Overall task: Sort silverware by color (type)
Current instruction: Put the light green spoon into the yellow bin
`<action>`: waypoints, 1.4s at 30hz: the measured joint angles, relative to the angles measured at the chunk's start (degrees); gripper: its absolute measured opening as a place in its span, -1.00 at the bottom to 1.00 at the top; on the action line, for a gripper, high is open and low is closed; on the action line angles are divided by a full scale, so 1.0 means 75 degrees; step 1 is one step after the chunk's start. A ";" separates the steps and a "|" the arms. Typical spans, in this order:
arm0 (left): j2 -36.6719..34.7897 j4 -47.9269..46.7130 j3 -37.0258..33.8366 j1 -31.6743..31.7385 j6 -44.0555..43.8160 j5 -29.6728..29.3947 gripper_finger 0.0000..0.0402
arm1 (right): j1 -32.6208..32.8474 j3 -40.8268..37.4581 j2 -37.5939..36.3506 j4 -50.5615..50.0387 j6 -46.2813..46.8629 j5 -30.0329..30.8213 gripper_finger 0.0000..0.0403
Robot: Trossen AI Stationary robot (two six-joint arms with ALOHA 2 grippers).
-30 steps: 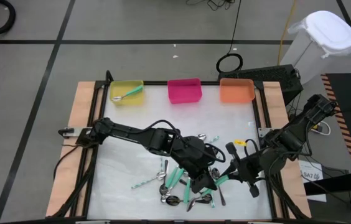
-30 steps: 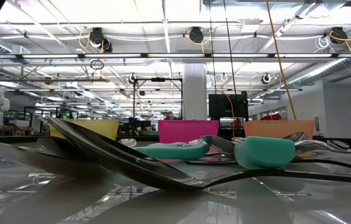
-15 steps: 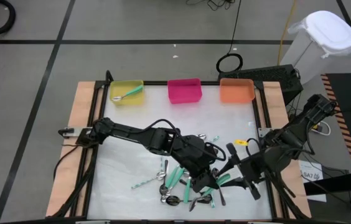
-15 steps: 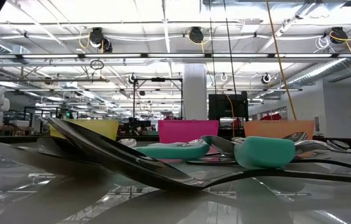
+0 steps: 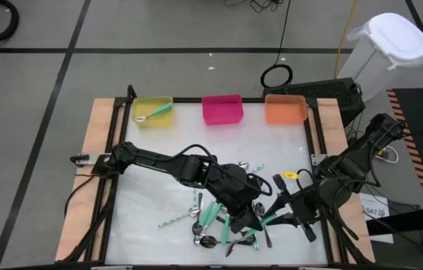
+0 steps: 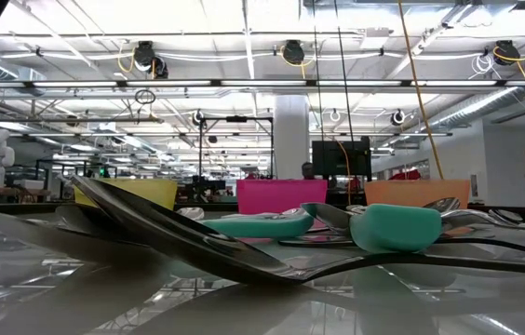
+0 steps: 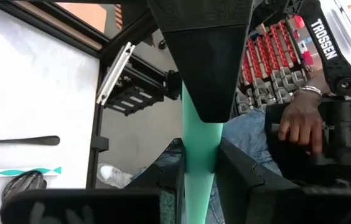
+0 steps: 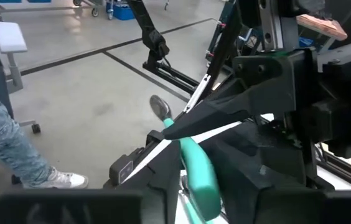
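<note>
High view: both arms meet over the heap of silverware (image 5: 223, 225) in the lower middle of the frame, on the white surface (image 5: 196, 142). The left claw (image 5: 247, 220) is held well above the right part of the heap, and the right claw (image 5: 277, 216) is just beside it, to its right. Along the upper edge of the surface stand a yellow bin (image 5: 154, 111), a pink bin (image 5: 222, 109) and an orange bin (image 5: 285, 109); one teal-handled spoon (image 5: 154, 114) lies in the yellow bin.

Left wrist view: the left claw is pinching a teal handle (image 7: 199, 155), which runs upright between its two dark fingers (image 7: 244, 180). A person's hand (image 7: 300, 121) shows at the right of the frame, beyond the surface.

Right wrist view: the same teal handle (image 8: 197, 169) lies between the right claw's fingers (image 8: 269, 168), but I cannot tell whether they press on it or stand apart from it. A person's leg (image 8: 7, 149) in jeans stands at the left of the frame.

Low view: spoons lie across the foreground, a thick teal handle end (image 6: 395, 229) right of centre.
</note>
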 joint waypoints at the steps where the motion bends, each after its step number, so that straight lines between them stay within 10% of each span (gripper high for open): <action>1: 0.0000 -0.0003 0.0000 0.0000 -0.0013 0.0010 -0.70 | -0.0003 0.0000 0.0000 0.0000 -0.0017 -0.0027 -0.63; 13: 0.0003 0.0012 0.0000 -0.0012 -0.0239 -0.0246 -0.69 | -0.0003 0.0000 -0.0008 -0.0060 0.0041 -0.0158 -0.75; 23: -0.0003 0.0014 0.0025 -0.0060 0.0172 -0.1862 0.08 | -0.0009 0.0000 -0.0393 -0.0526 0.1251 0.0045 -0.76; 42: -0.1276 -0.0592 0.0029 0.0094 0.2953 -0.5379 0.15 | 0.0000 0.0000 -0.1587 -0.2569 0.6026 0.0997 -0.76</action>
